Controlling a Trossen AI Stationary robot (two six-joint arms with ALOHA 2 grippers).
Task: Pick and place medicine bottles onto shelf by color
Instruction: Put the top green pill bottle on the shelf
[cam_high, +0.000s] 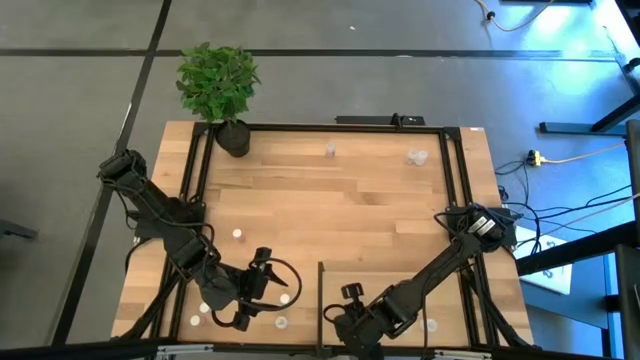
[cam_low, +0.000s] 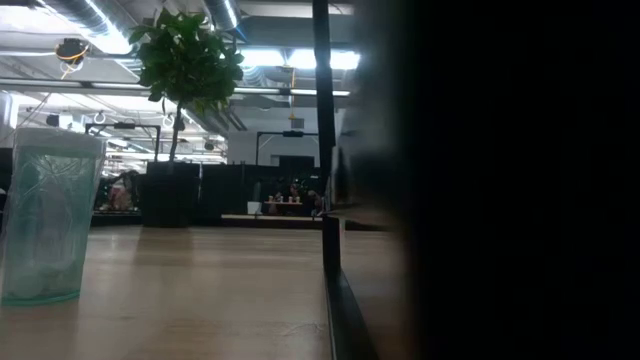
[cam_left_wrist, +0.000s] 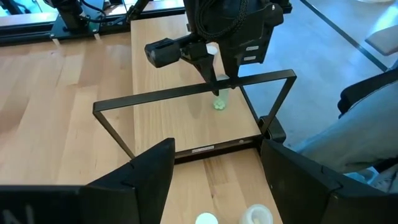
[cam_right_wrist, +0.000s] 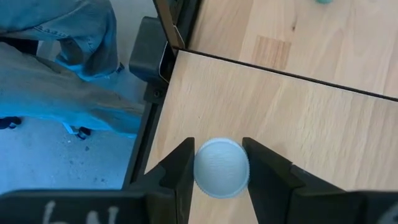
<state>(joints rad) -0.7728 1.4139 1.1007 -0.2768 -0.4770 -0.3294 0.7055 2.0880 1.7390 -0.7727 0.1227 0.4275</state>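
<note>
A: Right, your right gripper (cam_right_wrist: 217, 169) is clamped on a white-capped bottle (cam_right_wrist: 221, 167), hanging over the pale shelf (cam_right_wrist: 298, 118) close to its corner post.

B: So what should I worry about?

A: Mostly the edge. The bottle sits near the shelf's black edge strip, with bare floor and a person's jeans-clad leg (cam_right_wrist: 68, 43) just beyond. If you let go here and it tips, I'd expect it to roll off the panel.

B: And the grip itself?

A: The fingers pinch only the round cap's sides, so a slight twist could let it slip before it stands. Lower it until it rests, then release.

B: What about the other arm?

A: Your left gripper (cam_left_wrist: 214, 171) hangs with its fingers spread and holding nothing, above two bottles (cam_left_wrist: 233, 216) on the table. It points at the shelf, and its view shows the right arm near a greenish bottle (cam_left_wrist: 220, 104) there. Keep them apart.
</note>
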